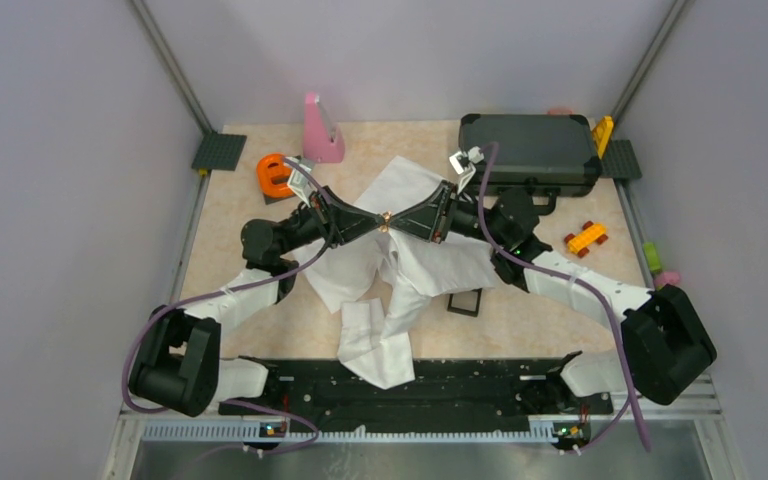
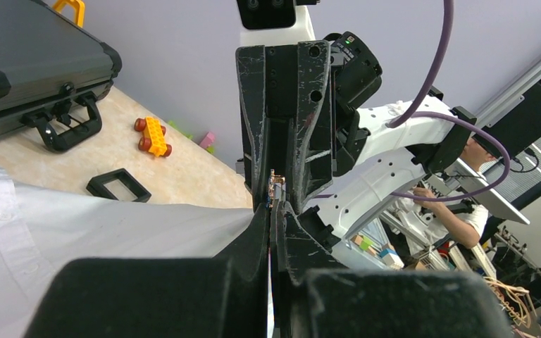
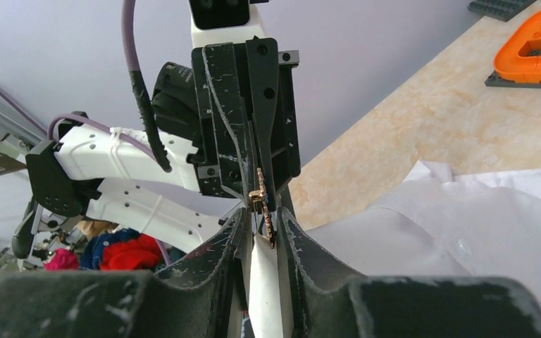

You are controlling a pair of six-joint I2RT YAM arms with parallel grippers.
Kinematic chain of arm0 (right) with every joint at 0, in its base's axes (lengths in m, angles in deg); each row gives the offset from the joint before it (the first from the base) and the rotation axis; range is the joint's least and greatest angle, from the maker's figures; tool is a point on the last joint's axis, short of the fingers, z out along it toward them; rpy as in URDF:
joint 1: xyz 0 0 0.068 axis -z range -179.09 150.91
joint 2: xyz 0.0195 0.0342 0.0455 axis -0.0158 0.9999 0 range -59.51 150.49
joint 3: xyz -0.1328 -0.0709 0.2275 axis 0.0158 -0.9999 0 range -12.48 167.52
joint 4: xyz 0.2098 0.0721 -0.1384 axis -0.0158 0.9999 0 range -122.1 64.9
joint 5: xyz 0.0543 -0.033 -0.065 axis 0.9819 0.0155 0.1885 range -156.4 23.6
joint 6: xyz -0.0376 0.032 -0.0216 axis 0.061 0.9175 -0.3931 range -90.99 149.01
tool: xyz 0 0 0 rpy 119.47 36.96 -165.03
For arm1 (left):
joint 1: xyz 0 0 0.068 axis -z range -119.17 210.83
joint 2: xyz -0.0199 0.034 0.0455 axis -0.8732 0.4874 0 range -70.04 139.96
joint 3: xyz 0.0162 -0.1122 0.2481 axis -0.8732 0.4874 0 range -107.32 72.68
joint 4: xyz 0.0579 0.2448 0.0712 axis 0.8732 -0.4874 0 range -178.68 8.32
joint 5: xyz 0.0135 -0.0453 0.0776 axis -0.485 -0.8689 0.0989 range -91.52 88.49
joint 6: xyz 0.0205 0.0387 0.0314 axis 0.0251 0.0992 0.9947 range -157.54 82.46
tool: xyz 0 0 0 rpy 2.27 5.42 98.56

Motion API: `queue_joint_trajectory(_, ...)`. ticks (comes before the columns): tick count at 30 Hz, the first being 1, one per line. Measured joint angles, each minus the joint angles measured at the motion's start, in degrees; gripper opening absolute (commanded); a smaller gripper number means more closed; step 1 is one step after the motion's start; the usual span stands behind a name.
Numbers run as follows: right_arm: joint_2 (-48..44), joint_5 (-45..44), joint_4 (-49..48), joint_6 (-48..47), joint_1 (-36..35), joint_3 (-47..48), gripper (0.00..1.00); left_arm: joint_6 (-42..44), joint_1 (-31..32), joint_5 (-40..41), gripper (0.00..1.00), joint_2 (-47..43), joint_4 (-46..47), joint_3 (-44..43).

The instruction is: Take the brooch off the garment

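The white garment (image 1: 400,280) lies crumpled mid-table, with a fold of it lifted between the two grippers. On that fold sits the brooch (image 1: 385,217), a tiny gold ornament. My left gripper (image 1: 377,222) comes in from the left and is shut on a thin layer of the garment (image 2: 113,225). The brooch (image 2: 277,183) shows just past its fingertips. My right gripper (image 1: 393,222) faces it from the right. Its jaws stand narrowly apart around the brooch (image 3: 263,204) and a strip of the garment (image 3: 465,232).
A black case (image 1: 530,150) stands at the back right. An orange-yellow toy car (image 1: 585,238) sits to its front and a black square tray (image 1: 465,302) lies by the garment's right edge. An orange piece (image 1: 275,175) and a pink object (image 1: 320,130) are at the back left.
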Motion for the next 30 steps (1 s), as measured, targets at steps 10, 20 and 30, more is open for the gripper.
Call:
queue_joint_trajectory(10,0.0,0.0,1.0,-0.5,0.0,0.0,0.04,0.2,0.0,-0.5,0.00,-0.5,-1.0,0.0)
queue_joint_trajectory(20,2.0,0.9,4.3,-2.9,-0.1,3.0,0.07,1.8,-0.8,-0.3,0.00,-0.9,-2.5,0.0)
queue_joint_trajectory(30,2.6,1.7,8.7,-6.1,-0.4,4.6,0.19,5.1,-1.0,-0.4,0.00,-2.4,-8.1,0.0)
